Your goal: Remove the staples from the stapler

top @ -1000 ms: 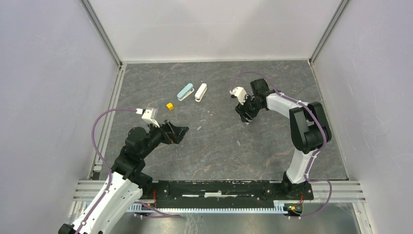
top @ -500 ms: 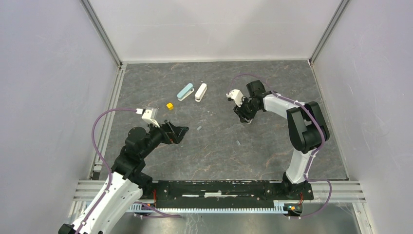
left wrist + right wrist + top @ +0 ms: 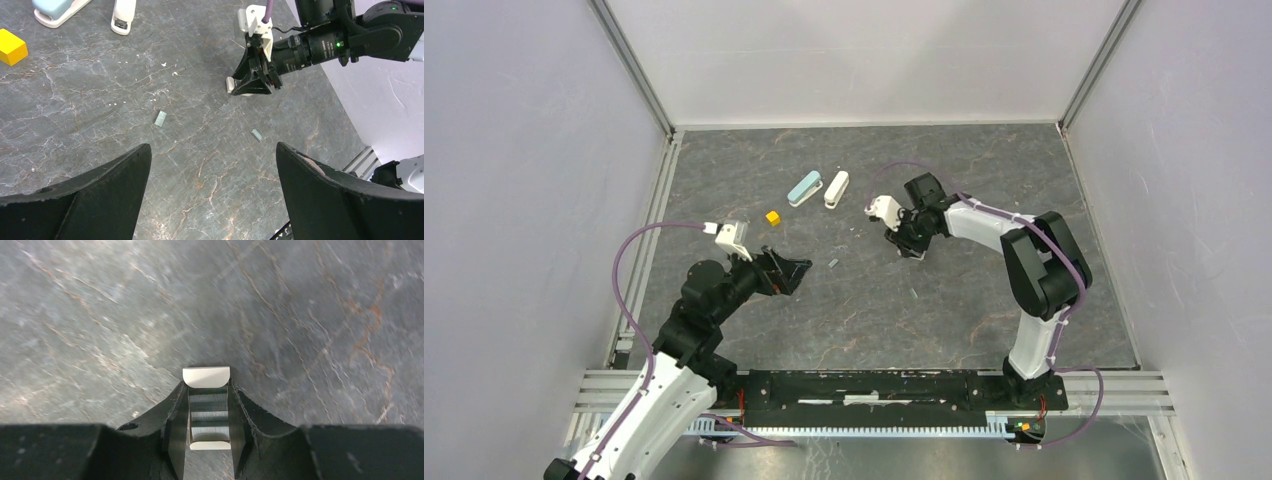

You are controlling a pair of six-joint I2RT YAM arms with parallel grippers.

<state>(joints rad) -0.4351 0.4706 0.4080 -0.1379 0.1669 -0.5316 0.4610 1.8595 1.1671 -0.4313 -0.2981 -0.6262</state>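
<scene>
**Right claw just clamped onto the little box of staples**

The small white box of grey staple strips is now pinched between the fingers of the right gripper (image 3: pixel 207 385). They narrowed onto it over the last second while the arm slid to the left. It sits right of the long white stapler, nearer the arms. Looks held well enough. A silvery staple strip (image 3: pixel 160 118) lies nearer still. The left gripper (image 3: pixel 211 150) hangs wide open, empty.
</scene>
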